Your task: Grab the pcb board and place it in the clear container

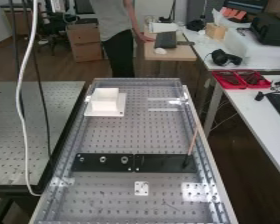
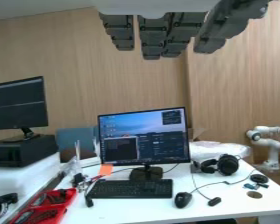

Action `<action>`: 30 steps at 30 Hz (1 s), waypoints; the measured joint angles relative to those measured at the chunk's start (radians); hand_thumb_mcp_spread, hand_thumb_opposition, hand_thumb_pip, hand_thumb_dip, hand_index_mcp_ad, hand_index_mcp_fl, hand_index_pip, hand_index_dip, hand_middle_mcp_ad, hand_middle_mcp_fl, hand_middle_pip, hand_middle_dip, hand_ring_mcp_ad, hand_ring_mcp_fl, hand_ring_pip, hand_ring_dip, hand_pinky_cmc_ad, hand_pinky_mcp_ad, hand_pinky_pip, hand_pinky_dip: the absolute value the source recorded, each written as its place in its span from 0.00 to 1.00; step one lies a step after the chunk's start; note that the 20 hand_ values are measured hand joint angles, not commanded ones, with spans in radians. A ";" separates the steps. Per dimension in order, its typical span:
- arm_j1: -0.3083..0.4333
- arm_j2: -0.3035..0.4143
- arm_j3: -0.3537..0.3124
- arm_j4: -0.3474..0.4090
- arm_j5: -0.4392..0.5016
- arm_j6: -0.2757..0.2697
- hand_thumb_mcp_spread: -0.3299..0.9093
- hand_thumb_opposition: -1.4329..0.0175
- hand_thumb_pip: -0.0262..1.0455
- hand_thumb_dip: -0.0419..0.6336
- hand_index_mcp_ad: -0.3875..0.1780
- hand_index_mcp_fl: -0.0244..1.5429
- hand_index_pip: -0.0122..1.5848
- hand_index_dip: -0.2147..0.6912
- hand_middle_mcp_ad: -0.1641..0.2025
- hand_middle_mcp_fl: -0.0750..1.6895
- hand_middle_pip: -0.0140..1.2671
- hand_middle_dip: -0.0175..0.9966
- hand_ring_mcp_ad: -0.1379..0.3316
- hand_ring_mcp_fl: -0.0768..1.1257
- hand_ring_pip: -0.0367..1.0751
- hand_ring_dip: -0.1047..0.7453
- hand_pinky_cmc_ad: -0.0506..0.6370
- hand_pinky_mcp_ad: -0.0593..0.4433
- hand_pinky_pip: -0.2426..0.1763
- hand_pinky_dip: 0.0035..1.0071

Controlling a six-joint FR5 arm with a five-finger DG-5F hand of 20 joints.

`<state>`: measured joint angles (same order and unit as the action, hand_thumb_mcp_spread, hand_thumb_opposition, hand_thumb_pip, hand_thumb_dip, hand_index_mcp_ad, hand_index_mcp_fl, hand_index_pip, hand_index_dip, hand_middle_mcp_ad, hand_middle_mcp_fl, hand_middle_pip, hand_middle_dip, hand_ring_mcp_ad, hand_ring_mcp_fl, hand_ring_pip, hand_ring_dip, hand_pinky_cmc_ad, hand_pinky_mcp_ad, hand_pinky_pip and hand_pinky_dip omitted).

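Dark grey fingers of the hand hang side by side, fairly straight and relaxed, with nothing between them. They face a wall and a desk, away from the bench things. On the perforated bench in the high view, a see-through shape with pale edges lies at the far right; I cannot tell if it is the clear container. A small pale plate with holes lies near the middle front; whether it is the pcb board is unclear.
A white block sits on a white base at the far left of the bench. A long black plate crosses it, a thin stick rising at its right end. Beside the bench stands a desk with red trays.
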<state>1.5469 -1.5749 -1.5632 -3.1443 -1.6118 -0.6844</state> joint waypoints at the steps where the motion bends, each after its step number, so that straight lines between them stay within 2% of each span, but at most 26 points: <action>1: 0.000 0.000 0.000 0.000 0.000 0.000 0.26 0.99 0.02 0.07 0.65 0.01 0.01 0.24 0.60 0.05 0.02 0.04 0.30 0.07 0.04 0.14 0.17 0.22 0.55 0.01; 3: 0.000 0.000 0.000 0.001 0.001 0.000 0.26 1.00 0.02 0.07 0.67 0.01 0.01 0.24 0.60 0.05 0.02 0.04 0.30 0.07 0.04 0.14 0.14 0.21 0.55 0.01; 5: -0.001 0.000 -0.001 0.003 0.001 0.001 0.30 0.95 0.07 0.06 0.70 0.01 0.01 0.24 0.60 0.06 0.03 0.04 0.30 0.07 0.04 0.14 0.14 0.22 0.55 0.03; 6: -0.001 0.000 -0.001 0.003 0.001 0.001 0.34 0.90 0.13 0.07 0.73 0.01 0.01 0.25 0.60 0.04 0.04 0.04 0.30 0.07 0.05 0.14 0.16 0.23 0.55 0.06; 7: -0.001 0.000 -0.001 0.004 0.001 0.001 0.35 0.85 0.14 0.07 0.73 0.01 0.02 0.25 0.61 0.04 0.05 0.04 0.32 0.07 0.05 0.14 0.18 0.22 0.55 0.09; 8: -0.001 0.000 -0.001 0.004 0.000 0.002 0.36 0.79 0.14 0.07 0.75 0.01 0.02 0.25 0.60 0.05 0.06 0.04 0.36 0.07 0.05 0.13 0.21 0.25 0.55 0.13; 10: -0.002 0.000 -0.002 0.004 0.000 0.003 0.38 0.72 0.14 0.07 0.76 0.01 0.03 0.25 0.60 0.04 0.07 0.04 0.42 0.07 0.07 0.12 0.28 0.31 0.50 0.17; 11: -0.002 0.000 -0.002 0.005 -0.001 0.003 0.39 0.68 0.14 0.07 0.78 0.01 0.03 0.27 0.60 0.05 0.08 0.04 0.49 0.07 0.07 0.12 0.34 0.36 0.47 0.20; 17: 0.000 -0.001 -0.002 0.008 -0.001 0.004 0.40 0.61 0.13 0.07 0.83 0.03 0.04 0.28 0.70 0.04 0.10 0.04 0.60 0.07 0.08 0.12 0.46 0.49 0.37 0.26; 18: 0.000 -0.001 -0.002 0.008 -0.001 0.005 0.40 0.61 0.13 0.07 0.84 0.03 0.04 0.28 0.69 0.05 0.11 0.04 0.63 0.07 0.08 0.12 0.46 0.48 0.36 0.27; 20: 0.000 -0.001 -0.002 0.009 0.000 0.006 0.40 0.62 0.13 0.07 0.84 0.03 0.05 0.29 0.72 0.05 0.11 0.04 0.62 0.07 0.10 0.12 0.48 0.50 0.37 0.29; 22: 0.001 -0.003 -0.004 0.009 0.002 0.009 0.40 0.60 0.13 0.07 0.86 0.03 0.05 0.29 0.74 0.05 0.11 0.04 0.65 0.08 0.10 0.12 0.48 0.51 0.32 0.28; 27: 0.002 -0.007 -0.006 0.012 0.003 0.018 0.41 0.59 0.13 0.07 0.86 0.03 0.05 0.29 0.73 0.05 0.11 0.04 0.65 0.08 0.09 0.12 0.50 0.52 0.32 0.29; 30: 0.005 -0.014 -0.011 0.014 0.006 0.021 0.41 0.59 0.13 0.07 0.86 0.03 0.05 0.29 0.73 0.05 0.12 0.04 0.68 0.07 0.11 0.12 0.51 0.52 0.32 0.30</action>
<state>1.5518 -1.5894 -1.5744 -3.1305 -1.6061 -0.6631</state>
